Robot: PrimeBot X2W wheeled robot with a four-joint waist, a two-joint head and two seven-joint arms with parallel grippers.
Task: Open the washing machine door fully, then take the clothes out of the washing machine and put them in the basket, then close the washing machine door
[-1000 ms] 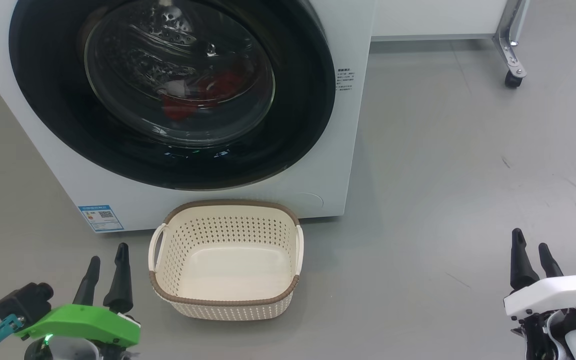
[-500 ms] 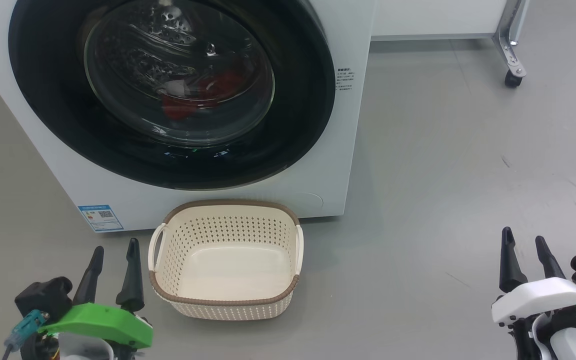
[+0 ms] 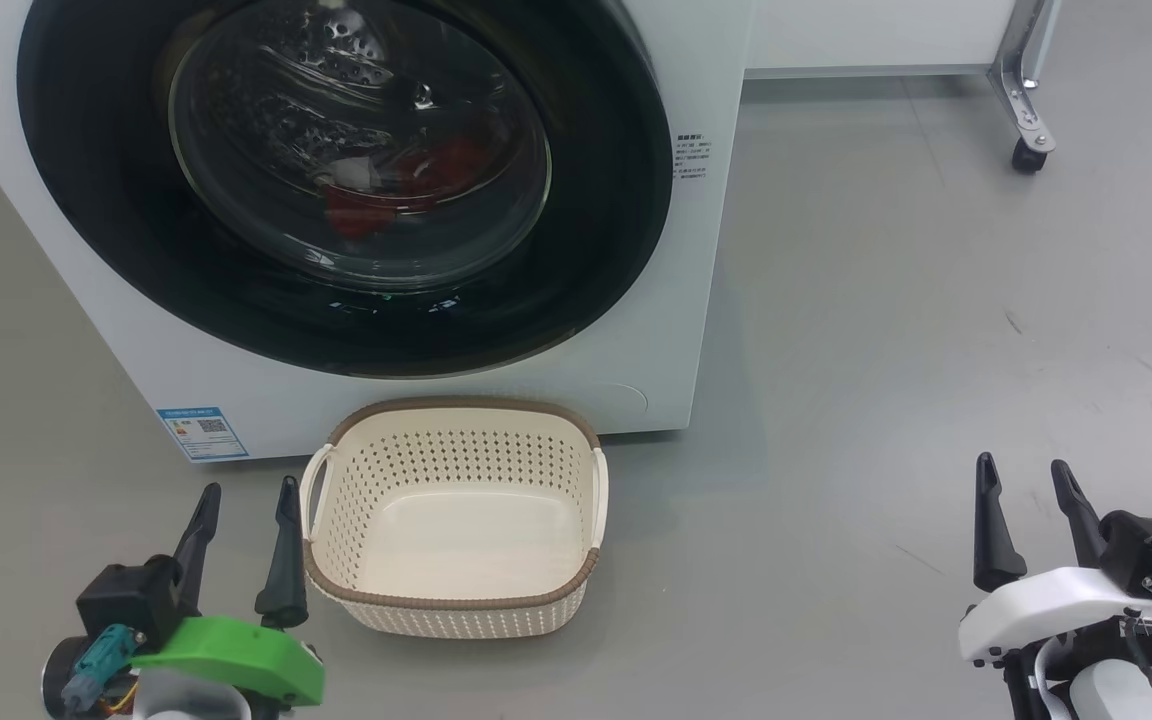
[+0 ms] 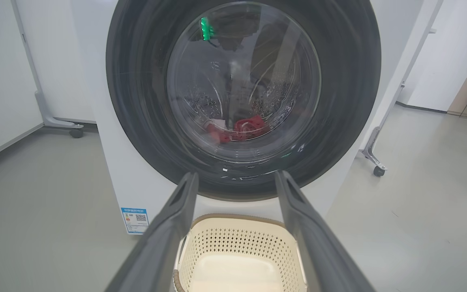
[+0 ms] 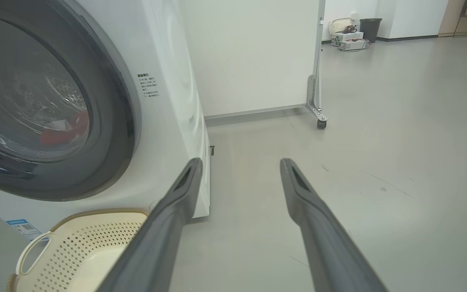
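Blue QR-code label (image 3: 202,432) on the washing machine (image 3: 658,345) (print illegible)

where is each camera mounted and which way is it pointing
Head view: on the head, looking forward and down at the washing machine door and basket; left end effector lower left, right end effector lower right.
Left wrist view: left wrist, facing the door squarely; its two fingers rise from the bottom.
Right wrist view: right wrist, aimed past the washing machine across the floor; its fingers show.
Shared by all: door and basket.
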